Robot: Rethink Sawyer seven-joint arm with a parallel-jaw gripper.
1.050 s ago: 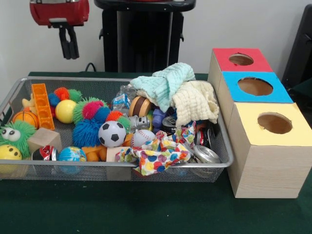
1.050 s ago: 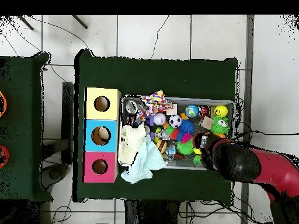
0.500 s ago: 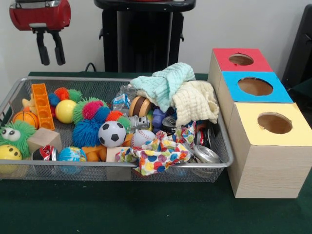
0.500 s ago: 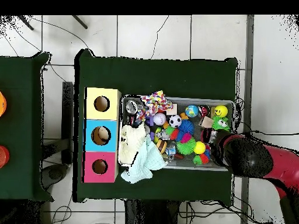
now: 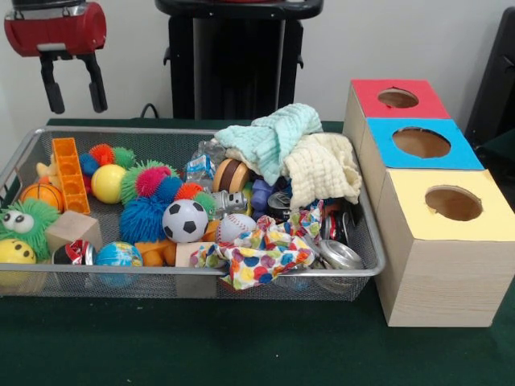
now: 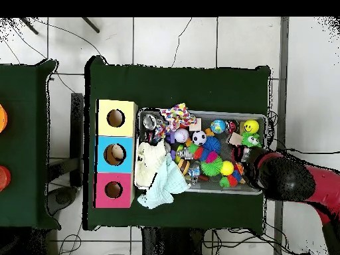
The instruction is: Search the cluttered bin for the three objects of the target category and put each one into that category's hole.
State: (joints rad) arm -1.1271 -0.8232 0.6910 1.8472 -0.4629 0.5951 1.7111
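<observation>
My gripper [image 5: 78, 106] hangs open and empty high above the far left corner of the wire bin [image 5: 201, 272]. In the overhead view only the red and black arm head [image 6: 285, 178] shows, at the bin's [image 6: 199, 114] right end. The bin holds a soccer ball [image 5: 185, 220], a baseball [image 5: 235, 227], a yellow ball [image 5: 108, 183], a mint cloth [image 5: 273, 133], a cream cloth [image 5: 322, 169], a patterned cloth [image 5: 257, 256] and crushed cans [image 5: 342, 256]. Beside the bin stand three boxes with a red hole [image 5: 398, 98], a blue hole [image 5: 421, 142] and a yellow hole [image 5: 453, 203].
Fuzzy toys [image 5: 149, 201], an orange brick strip [image 5: 70, 173], a wooden block [image 5: 72, 229] and a green fuzzy monster [image 5: 28, 221] crowd the bin's left half. The black pedestal [image 5: 237, 56] stands behind the bin. Green cloth covers the table [image 5: 241, 346].
The gripper has moved left in the front view and its fingers have spread apart. In the overhead view the arm head has slid right, off the toys to the bin's end.
</observation>
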